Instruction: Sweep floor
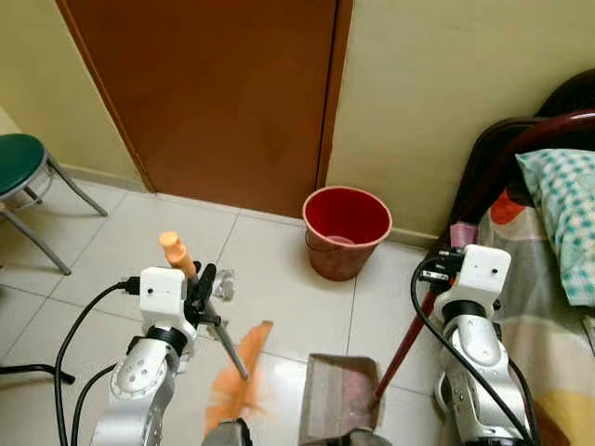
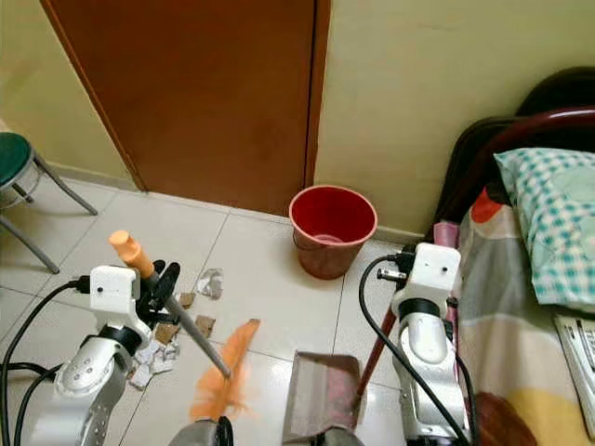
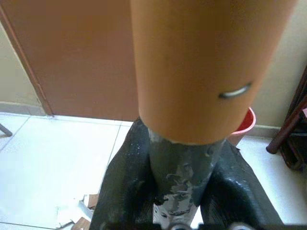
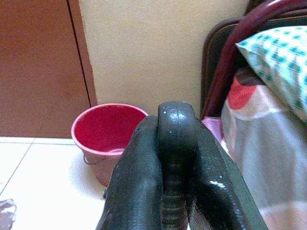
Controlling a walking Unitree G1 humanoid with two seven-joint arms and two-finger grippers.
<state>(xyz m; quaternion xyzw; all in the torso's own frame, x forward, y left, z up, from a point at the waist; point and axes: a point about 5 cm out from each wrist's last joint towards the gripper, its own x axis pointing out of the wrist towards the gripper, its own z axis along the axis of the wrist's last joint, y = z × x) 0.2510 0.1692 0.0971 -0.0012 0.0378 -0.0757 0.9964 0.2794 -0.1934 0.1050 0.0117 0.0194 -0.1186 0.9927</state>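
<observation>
My left gripper (image 1: 201, 286) is shut on the broom's grey metal handle (image 3: 184, 177), just below its orange end cap (image 1: 175, 251). The handle slants down to the orange bristles (image 1: 244, 376), which rest on the tiles. My right gripper (image 1: 439, 269) is shut on the black grip (image 4: 176, 143) of a long red dustpan handle (image 1: 406, 344). The brown dustpan (image 1: 339, 398) sits on the floor between my arms, just right of the bristles. Scraps of paper and cardboard (image 2: 186, 321) lie on the tiles to the left of the bristles, beside my left arm.
A red bucket (image 1: 347, 229) stands against the wall to the right of a brown door (image 1: 214, 93). A green stool (image 1: 23, 167) with metal legs is at the far left. A bed with a checked pillow (image 1: 562, 214) and dark red frame lies close on the right.
</observation>
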